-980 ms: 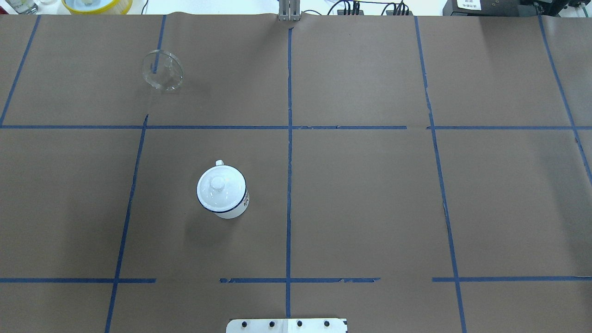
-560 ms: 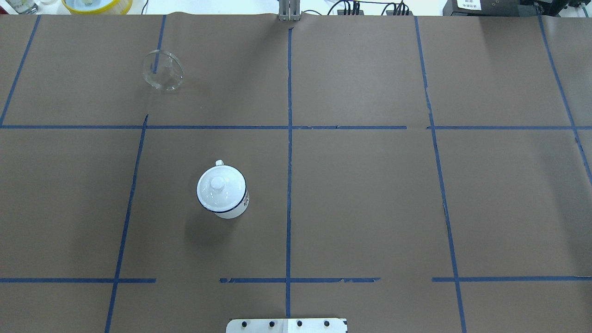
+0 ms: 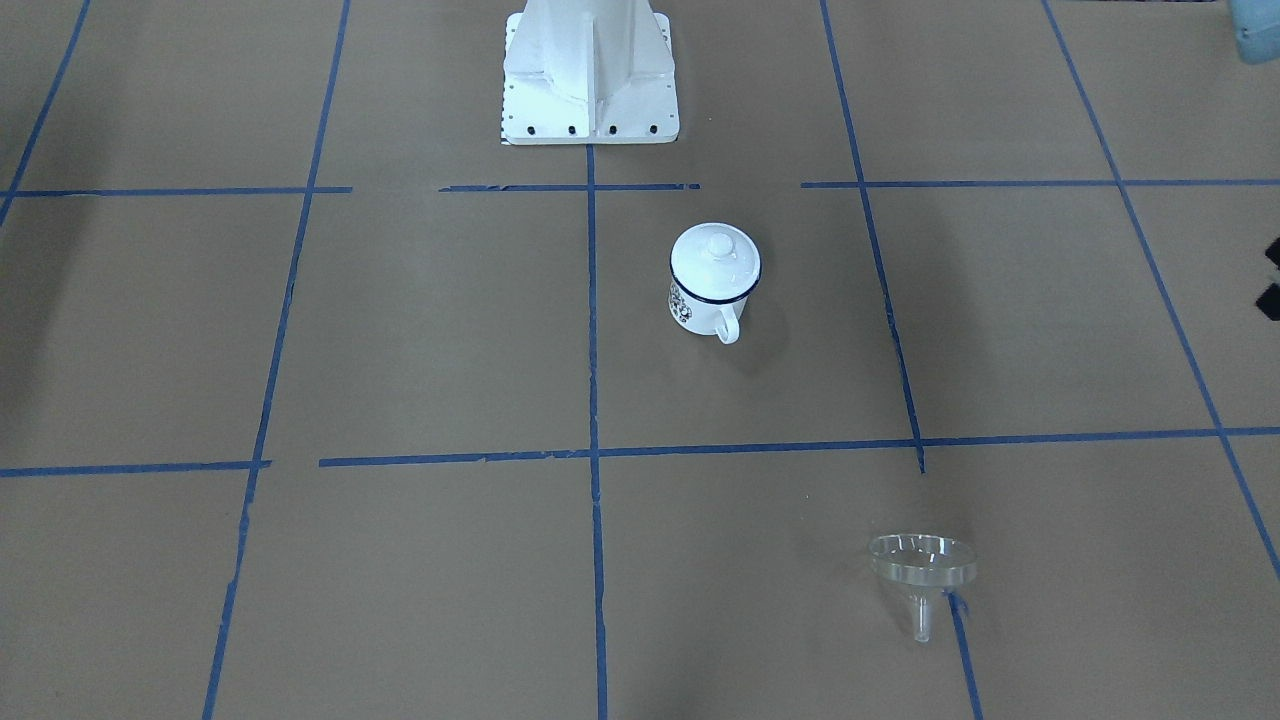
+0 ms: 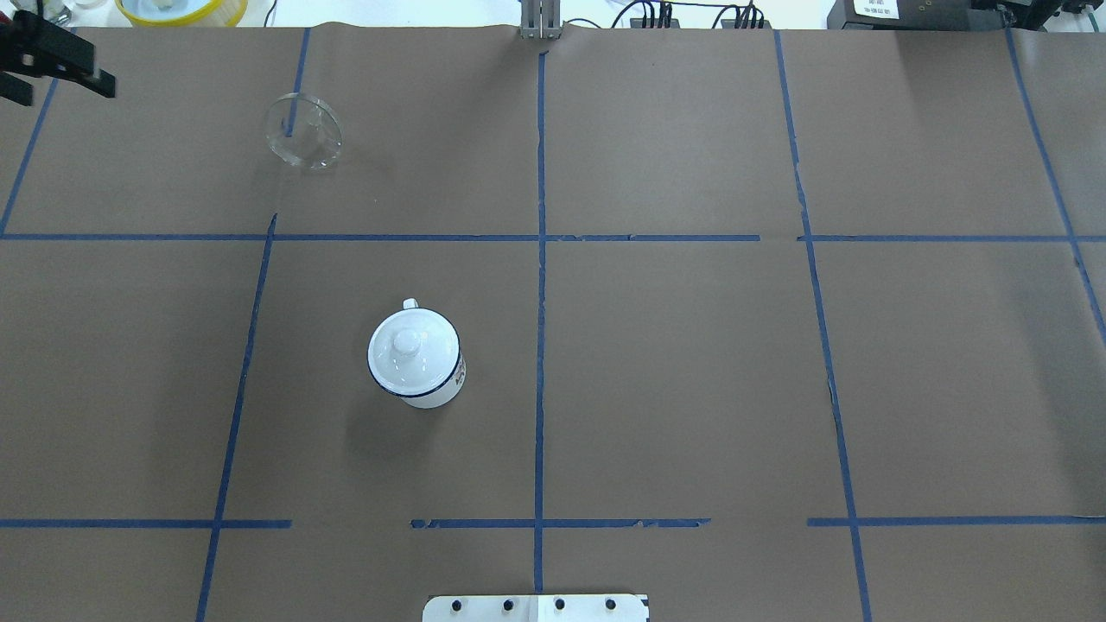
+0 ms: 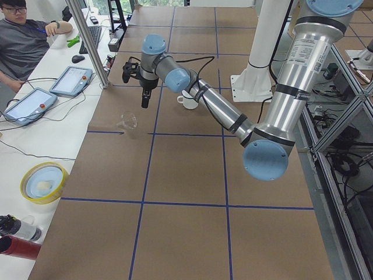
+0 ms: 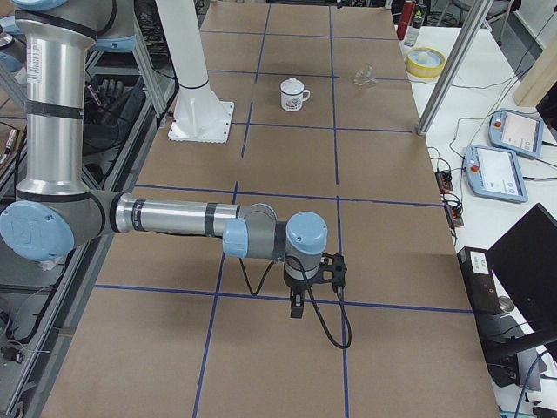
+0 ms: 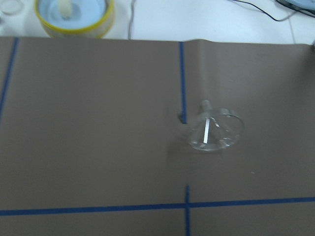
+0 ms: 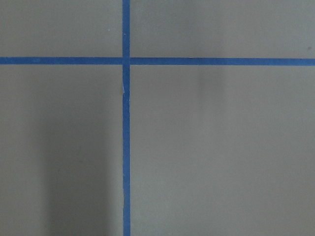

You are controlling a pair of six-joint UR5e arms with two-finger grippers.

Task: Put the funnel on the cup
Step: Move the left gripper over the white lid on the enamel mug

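The clear funnel (image 4: 302,131) lies tilted on the brown paper at the far left, and shows in the left wrist view (image 7: 215,132) and the front view (image 3: 922,565). The white cup (image 4: 429,386) with a dark blue rim stands nearer the robot, with a white knobbed lid (image 4: 407,344) on its mouth. My left gripper (image 4: 52,82) enters at the far left edge, left of the funnel and apart from it; its black fingers stand apart and empty. My right gripper (image 6: 296,300) shows only in the exterior right view, low over bare paper; it is open and empty.
A yellow-rimmed bowl (image 4: 181,9) sits beyond the table's far edge, near the funnel. The robot's white base plate (image 4: 536,607) is at the near edge. An operator (image 5: 23,41) sits at a side desk with tablets (image 5: 70,80). Blue tape lines cross the paper.
My left gripper has come into the overhead view at the far left edge; before, it was out of view. The funnel, the cup and the lid have not moved.
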